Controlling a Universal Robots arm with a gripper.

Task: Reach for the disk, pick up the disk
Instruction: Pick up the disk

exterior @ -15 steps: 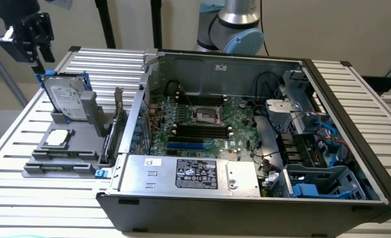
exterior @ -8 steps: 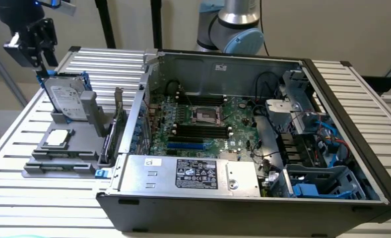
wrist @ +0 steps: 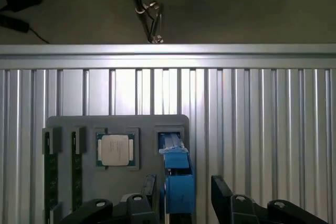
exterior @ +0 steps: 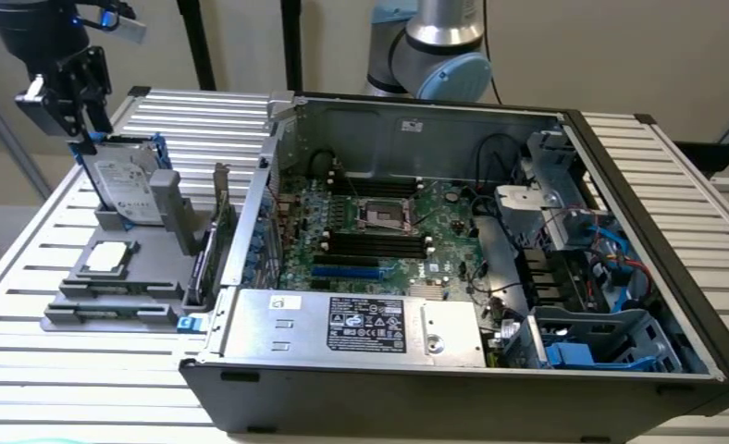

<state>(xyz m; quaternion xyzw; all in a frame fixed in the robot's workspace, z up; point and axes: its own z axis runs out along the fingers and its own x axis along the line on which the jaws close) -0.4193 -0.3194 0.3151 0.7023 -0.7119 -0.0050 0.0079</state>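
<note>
Black two-finger gripper (wrist: 184, 187) is held open astride the upright silver-grey, blue-framed metal disk (exterior: 125, 183), found at its 5 o'clock in exterior view.

I see my slatted metal table (exterior: 661, 185) carrying a grey tray (exterior: 93, 320) toward the exterior view's left, an open computer case (exterior: 463, 393) just beside it.

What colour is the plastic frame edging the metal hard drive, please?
Bright blue frame, clearest in the wrist view.

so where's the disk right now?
Exterior view's left: the disk stands upright in the grey tray beside the computer case, with the open gripper over its top edge.
</note>
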